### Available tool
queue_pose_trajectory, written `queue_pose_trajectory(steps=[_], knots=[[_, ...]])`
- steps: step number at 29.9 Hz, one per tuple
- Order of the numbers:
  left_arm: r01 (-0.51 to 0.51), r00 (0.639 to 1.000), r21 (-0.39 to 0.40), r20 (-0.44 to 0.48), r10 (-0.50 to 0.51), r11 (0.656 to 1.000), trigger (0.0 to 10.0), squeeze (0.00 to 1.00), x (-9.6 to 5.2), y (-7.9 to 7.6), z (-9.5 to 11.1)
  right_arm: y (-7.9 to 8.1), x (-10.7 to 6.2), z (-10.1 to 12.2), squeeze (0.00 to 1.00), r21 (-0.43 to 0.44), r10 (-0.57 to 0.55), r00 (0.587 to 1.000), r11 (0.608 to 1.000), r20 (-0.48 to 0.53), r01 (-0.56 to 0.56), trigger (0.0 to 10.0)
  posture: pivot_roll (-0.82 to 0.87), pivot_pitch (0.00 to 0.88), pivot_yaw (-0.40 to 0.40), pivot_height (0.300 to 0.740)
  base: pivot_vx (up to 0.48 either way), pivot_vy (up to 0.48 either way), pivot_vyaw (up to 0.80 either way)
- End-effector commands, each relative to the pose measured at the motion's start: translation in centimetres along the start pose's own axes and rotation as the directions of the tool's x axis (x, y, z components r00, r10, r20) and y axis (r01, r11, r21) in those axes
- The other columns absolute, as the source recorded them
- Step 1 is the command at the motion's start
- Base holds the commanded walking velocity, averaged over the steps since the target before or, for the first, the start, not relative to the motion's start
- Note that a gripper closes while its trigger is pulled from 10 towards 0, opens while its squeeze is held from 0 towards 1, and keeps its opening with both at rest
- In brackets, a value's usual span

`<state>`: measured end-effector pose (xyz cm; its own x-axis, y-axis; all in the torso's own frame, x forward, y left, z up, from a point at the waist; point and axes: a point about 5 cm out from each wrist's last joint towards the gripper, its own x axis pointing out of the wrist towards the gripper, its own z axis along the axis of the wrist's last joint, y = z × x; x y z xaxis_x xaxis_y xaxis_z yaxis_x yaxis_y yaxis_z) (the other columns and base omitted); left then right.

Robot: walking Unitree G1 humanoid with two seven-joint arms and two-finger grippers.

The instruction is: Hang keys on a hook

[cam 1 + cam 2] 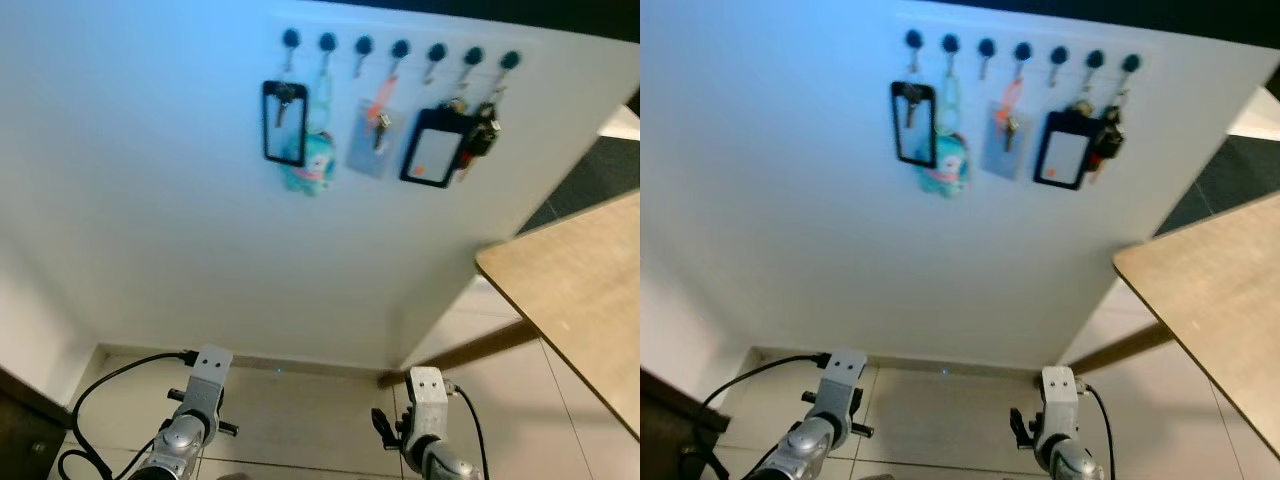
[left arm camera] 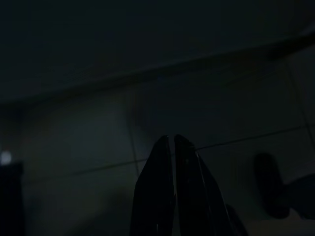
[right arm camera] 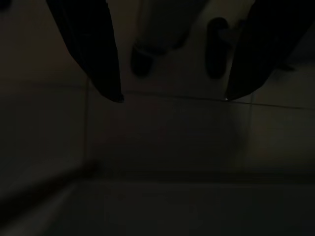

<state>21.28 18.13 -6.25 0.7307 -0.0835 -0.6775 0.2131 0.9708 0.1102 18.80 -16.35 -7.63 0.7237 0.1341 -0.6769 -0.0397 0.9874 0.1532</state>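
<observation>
Left claw (image 2: 173, 142): hangs low over the tiled floor (image 1: 300, 415), its two black fingers pressed together, holding nothing.
Right claw (image 3: 172, 96): also low over the floor, fingers spread wide apart, nothing between them.
White wall board (image 1: 150, 200): smooth and flat. A row of seven round dark hooks (image 1: 400, 48) runs along its top edge.
Black flat card holder with a key (image 1: 284, 122): hangs from the hook nearest the board's left end.
Fluffy teal toy keyring (image 1: 312, 165): soft and lumpy, next hook along.
Grey see-through card with an orange strap (image 1: 376, 135): thin, floppy, hangs mid-row.
Black card holder with a white face (image 1: 432, 150): stiff and shiny.
Dark bunch of keys (image 1: 482, 132): hard metal, near the board's right end; I think these are the task's keys, already hung.
Wooden tabletop (image 1: 580, 290): its corner pokes in near the right arm.
What could go wrong: an arm lifting up might bump that corner, or knock the hanging things so they swing off the small hooks.
</observation>
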Motion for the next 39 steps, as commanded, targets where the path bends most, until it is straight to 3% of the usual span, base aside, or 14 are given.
queue_pose_trajectory(steps=[1, 7, 18, 39], knots=[[0.007, 1.000, -0.015, 0.007, -0.007, 1.000, 10.0, 0.00, -0.08, -0.09, -0.12, -0.52, -0.33, -0.72, 0.00, 0.023, -0.016, 1.000, 1.000, -0.026, 0.016, 10.0, 0.10, 0.035, -0.059, 0.740, 0.000, 0.000, -0.80], [-0.039, 0.998, -0.070, 0.046, 0.042, 0.997, 10.0, 0.00, -0.19, 0.22, 0.04, -0.52, -0.42, -0.91, 0.00, 0.043, -0.015, 1.000, 0.999, -0.025, 0.016, 10.0, 0.10, 0.040, -0.061, 0.740, 0.000, 0.000, -0.80], [0.004, 0.996, -0.089, 0.091, 0.004, 0.996, 10.0, 0.00, -0.45, 0.23, 0.07, -0.60, -0.53, -1.14, 0.00, 0.041, -0.011, 0.999, 0.999, -0.035, 0.012, 10.0, 0.10, 0.055, -0.048, 0.740, 0.000, 0.000, -0.80], [0.001, 0.996, -0.093, 0.094, 0.008, 0.996, 10.0, 0.00, -0.44, 0.51, 0.18, -0.94, -0.52, -0.85, 0.00, 0.019, -0.009, 1.000, 1.000, -0.029, 0.010, 10.0, 0.10, 0.037, -0.058, 0.740, 0.000, 0.000, -0.80]])
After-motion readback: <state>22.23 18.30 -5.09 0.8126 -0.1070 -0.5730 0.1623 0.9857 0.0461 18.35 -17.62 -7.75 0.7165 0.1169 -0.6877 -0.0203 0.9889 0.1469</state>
